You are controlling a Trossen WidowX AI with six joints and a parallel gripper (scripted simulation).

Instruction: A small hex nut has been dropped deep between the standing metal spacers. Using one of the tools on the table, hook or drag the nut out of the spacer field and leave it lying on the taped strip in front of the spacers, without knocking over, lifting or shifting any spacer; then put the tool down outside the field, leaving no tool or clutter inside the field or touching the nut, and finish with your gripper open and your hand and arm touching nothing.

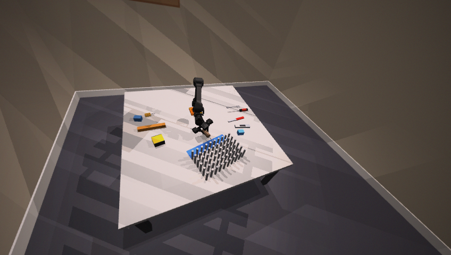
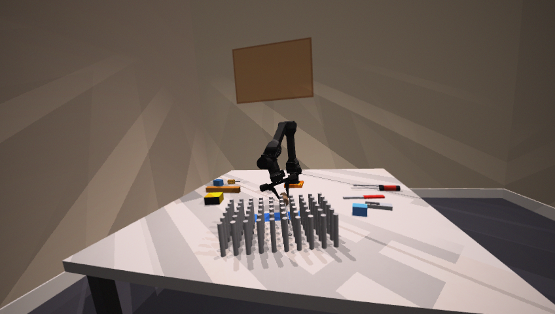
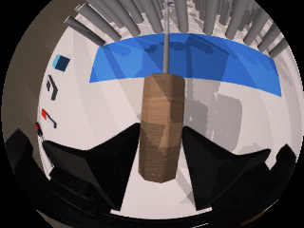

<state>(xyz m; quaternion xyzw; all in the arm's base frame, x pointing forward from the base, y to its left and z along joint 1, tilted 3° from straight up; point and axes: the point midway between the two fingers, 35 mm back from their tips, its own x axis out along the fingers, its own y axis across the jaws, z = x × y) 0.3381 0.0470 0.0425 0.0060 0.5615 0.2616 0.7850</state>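
Note:
My gripper (image 3: pixel 161 128) (image 2: pixel 284 196) is shut on the wooden handle (image 3: pixel 161 102) (image 1: pixel 206 133) of a tool, on the robot's side of the blue taped strip (image 3: pixel 128 59) (image 1: pixel 193 150) (image 2: pixel 266 216). The tool's thin metal shaft (image 3: pixel 166 52) runs from the handle over the strip and in between the standing grey spacers (image 1: pixel 206 175) (image 2: pixel 273 235) (image 3: pixel 209 19). The visible spacers stand upright in rows. The tool's tip is hard to make out among them in every view. I cannot make out the hex nut for certain.
Screwdriver (image 1: pixel 243 109) (image 2: pixel 389 188), red-handled tool (image 1: pixel 240 118) (image 2: pixel 374 196), grey tool (image 1: pixel 242 126) and light blue block (image 1: pixel 240 132) (image 2: pixel 359 209) (image 3: pixel 61 63) lie on one side. On the other are an orange bar (image 1: pixel 151 127) (image 2: pixel 222 189), yellow-black block (image 1: pixel 157 139) (image 2: pixel 213 197), blue block (image 1: pixel 137 118) and yellow-handled tool (image 1: pixel 147 114).

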